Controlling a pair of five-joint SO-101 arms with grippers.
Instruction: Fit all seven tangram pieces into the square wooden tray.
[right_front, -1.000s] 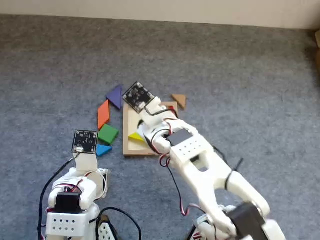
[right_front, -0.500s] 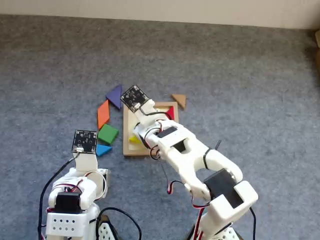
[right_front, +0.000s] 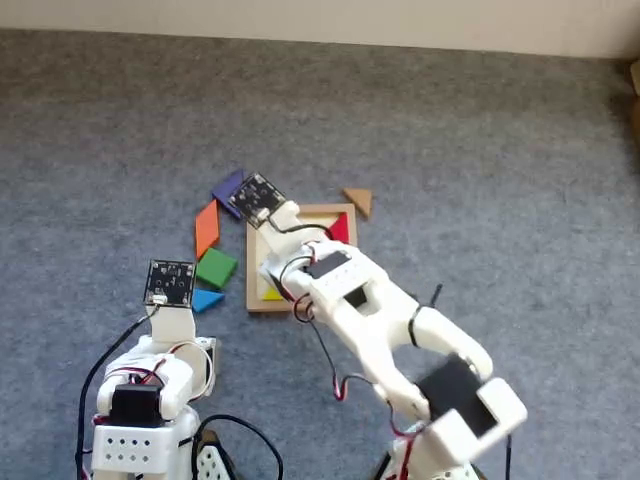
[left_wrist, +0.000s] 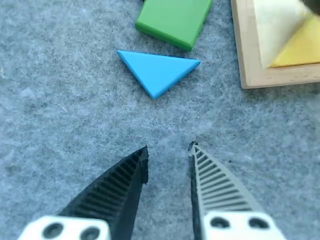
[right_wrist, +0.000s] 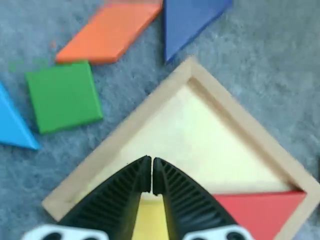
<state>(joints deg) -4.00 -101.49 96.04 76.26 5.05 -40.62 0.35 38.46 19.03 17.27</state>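
Note:
The square wooden tray (right_front: 349, 209) lies mid-table with a red triangle (right_front: 340, 228) at its far right and a yellow triangle (right_front: 270, 293) at its near left. The right arm (right_front: 335, 285) stretches over it. In the right wrist view my right gripper (right_wrist: 151, 161) is shut and holds nothing, above the tray's bare floor (right_wrist: 195, 135), at the edge of the yellow piece (right_wrist: 150, 220). My left gripper (left_wrist: 168, 149) stands open over the carpet, short of the light blue triangle (left_wrist: 157, 70).
Left of the tray lie a dark blue triangle (right_front: 226, 186), an orange parallelogram (right_front: 206, 228), a green square (right_front: 215, 268) and the light blue triangle (right_front: 207, 299). A brown triangle (right_front: 358, 200) sits off the tray's far right corner. Grey carpet surrounds everything.
The right arm's wrist has swung left over the tray toward its far left corner, uncovering the red triangle. The left arm has stayed still.

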